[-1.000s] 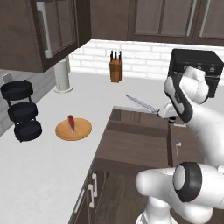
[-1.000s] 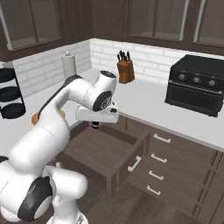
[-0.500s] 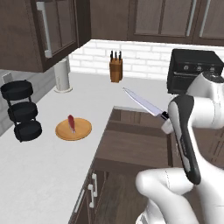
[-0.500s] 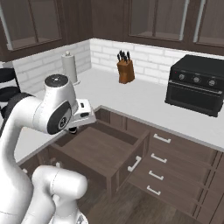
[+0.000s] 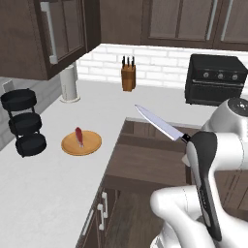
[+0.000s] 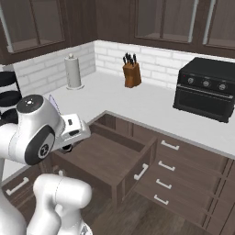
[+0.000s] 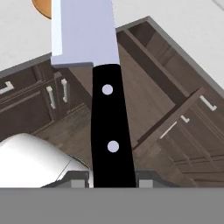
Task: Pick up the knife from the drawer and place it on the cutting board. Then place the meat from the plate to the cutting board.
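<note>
The knife hangs in the air above the open drawer, its silver blade pointing up and left toward the counter. My gripper is shut on its black handle, with the blade reaching away from the hand. In the right base view the blade tip pokes out behind my arm, against the counter left of the drawer. The round plate lies on the white counter left of the drawer, with the red meat on it. The cutting board is out of view.
A tan knife block and a black toaster oven stand at the back wall. A paper towel roll and a black tiered rack stand at the left. Lower drawers sit shut below the counter on the right.
The arm has folded back toward the base and swung round, still holding the knife. The knife now sits slightly lower and nearer, above the drawer. Plate and meat have not moved.
</note>
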Robot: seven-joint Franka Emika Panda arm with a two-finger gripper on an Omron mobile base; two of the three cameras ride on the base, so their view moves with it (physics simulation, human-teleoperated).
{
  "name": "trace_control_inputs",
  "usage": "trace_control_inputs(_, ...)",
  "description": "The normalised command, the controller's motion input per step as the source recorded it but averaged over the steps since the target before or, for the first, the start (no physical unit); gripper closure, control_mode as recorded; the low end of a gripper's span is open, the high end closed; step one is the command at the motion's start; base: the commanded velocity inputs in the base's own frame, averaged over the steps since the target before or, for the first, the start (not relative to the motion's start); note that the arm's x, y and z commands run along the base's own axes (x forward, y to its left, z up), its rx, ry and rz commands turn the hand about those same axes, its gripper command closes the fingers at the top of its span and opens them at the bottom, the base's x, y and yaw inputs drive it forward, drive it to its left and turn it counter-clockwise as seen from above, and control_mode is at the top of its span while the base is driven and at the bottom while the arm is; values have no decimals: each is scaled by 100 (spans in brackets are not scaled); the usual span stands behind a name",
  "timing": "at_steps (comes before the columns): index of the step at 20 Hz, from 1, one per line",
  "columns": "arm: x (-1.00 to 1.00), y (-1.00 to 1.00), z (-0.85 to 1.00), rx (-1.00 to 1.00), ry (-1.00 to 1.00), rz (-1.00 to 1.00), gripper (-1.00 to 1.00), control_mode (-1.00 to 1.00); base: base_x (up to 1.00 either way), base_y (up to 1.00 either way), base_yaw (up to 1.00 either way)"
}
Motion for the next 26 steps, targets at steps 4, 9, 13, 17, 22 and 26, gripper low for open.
trace_control_inputs(4, 0, 0, 0, 0, 0, 0, 100, -100, 0, 0, 0)
trace_control_inputs(9, 0, 0, 0, 0, 0, 0, 100, 100, -11, -24, -5)
trace_control_inputs(13, 0, 0, 0, 0, 0, 0, 100, 100, -78, -56, -30)
trace_control_inputs(17, 0, 0, 0, 0, 0, 0, 100, 100, -72, -71, -35)
trace_control_inputs(22, 0, 0, 0, 0, 0, 0, 100, 100, -9, -48, -53)
trace_control_inputs(26, 0, 0, 0, 0, 0, 0, 100, 100, 3, -11, -66)
